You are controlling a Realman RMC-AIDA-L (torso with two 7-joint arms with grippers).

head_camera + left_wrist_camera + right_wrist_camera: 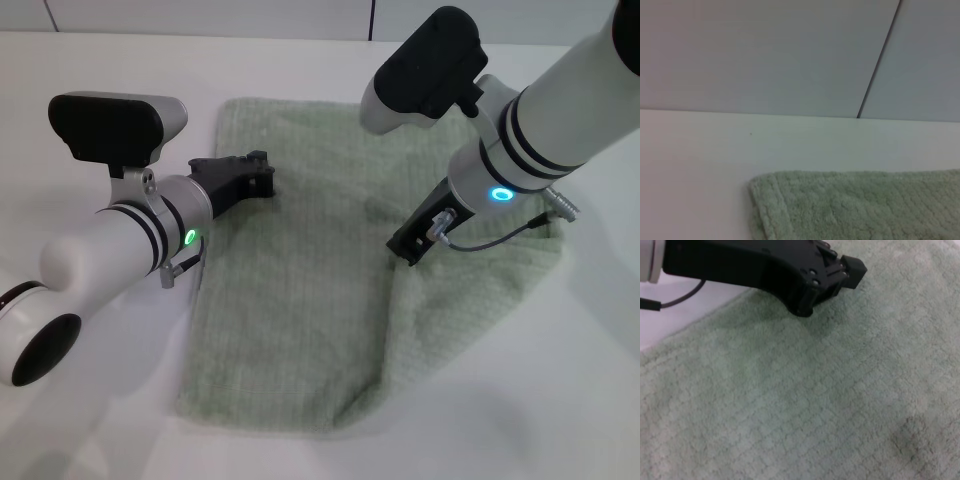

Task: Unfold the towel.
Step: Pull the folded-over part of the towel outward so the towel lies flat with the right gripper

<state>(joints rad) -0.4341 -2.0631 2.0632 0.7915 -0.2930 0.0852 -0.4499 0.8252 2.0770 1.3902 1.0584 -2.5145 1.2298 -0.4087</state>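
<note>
1. Sage-green terry, the towel (300, 290) lies mostly spread on the white worktop (90, 420), its right part doubled over.
2. Soft and limp, it should lift best by the folded edge.
3. Left gripper (262, 172) sits low at its left edge with jaws seemingly closed and empty; right gripper (405, 248) presses mid-cloth, its jaws nearly closed.

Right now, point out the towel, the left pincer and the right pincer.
towel (290, 300): head view, flat middle of the cloth.
left pincer (262, 172): head view, black tip over the towel's left edge.
right pincer (405, 250): head view, black tip at the cloth.
</note>
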